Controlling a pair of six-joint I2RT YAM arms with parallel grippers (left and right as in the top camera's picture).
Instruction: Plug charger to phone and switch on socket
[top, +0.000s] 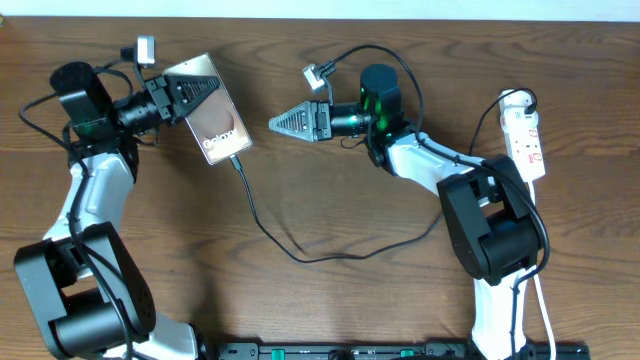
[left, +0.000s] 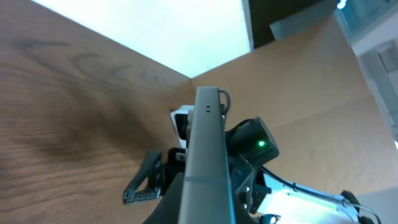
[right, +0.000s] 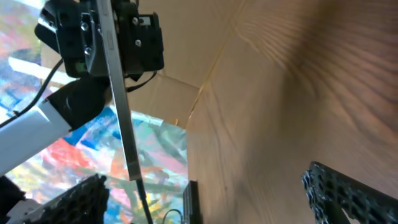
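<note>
- Grip is our 1st worry: the left gripper (top: 195, 97) is clamped shut across the upper end of the flat, shiny grey-brown phone with white lettering (top: 222, 128). The phone appears raised well off the brown wooden table (top: 340, 190). With only 1 end held, we judge that a sideways push could twist the phone in the jaws or let it slip.
- The right gripper (top: 285, 121) has its fingers spread wide and holds nothing. It points at the phone from just beside it, not touching. If it comes in crooked, we expect it to knock the phone's free edge rather than help.
- The charger, a long thin black cable (top: 262, 228), ends in a small black plug tip (top: 236, 160) that meets the phone's lower short edge. We cannot tell whether the tip is fully seated. If it is only half in, any lift or swing of the phone could pull it out.
- The charger's slack loops over the table between the 2 arms and runs towards the right arm. A reach by that arm could snag the loop and tug the plug tip.
- The socket, a small white power strip with red marks (top: 527, 135), lies at the far right, well apart from the phone. Its switch is too small for us to read, so wide fingers could miss it or shove the light strip along.
</note>
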